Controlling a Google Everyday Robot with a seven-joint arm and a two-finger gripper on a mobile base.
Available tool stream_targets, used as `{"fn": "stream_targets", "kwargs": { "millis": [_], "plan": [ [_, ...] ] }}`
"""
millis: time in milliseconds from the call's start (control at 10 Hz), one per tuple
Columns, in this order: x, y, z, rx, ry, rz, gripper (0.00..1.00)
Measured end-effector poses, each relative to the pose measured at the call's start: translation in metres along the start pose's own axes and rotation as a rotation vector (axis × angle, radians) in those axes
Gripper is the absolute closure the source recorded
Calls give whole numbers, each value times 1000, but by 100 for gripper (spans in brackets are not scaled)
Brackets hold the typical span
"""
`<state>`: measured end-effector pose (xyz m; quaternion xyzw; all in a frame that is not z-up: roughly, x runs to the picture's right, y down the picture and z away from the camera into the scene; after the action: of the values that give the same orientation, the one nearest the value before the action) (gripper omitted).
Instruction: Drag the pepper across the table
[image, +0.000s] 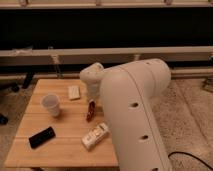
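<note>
Dim and warm, lit softly from above. Faintly shadowed beside the cup (52, 106). Darker at the gripper (91, 101), low over the middle of the table (60, 145).

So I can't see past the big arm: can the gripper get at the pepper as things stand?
Yes. The gripper already holds the pepper above the table; the cup stands off to the side.

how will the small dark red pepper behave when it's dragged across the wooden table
The small dark red glossy pepper looks light, so it probably slides easily on the light wooden table. Its elongated shape may roll or pivot. The gripper is holding it.
</note>
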<state>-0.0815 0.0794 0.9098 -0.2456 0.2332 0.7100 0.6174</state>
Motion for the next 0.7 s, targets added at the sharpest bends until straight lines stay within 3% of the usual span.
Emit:
{"fn": "stream_targets", "kwargs": {
  "millis": [700],
  "plan": [
    [-28, 11, -4, -4, -1, -19, 98]
  ]
}}
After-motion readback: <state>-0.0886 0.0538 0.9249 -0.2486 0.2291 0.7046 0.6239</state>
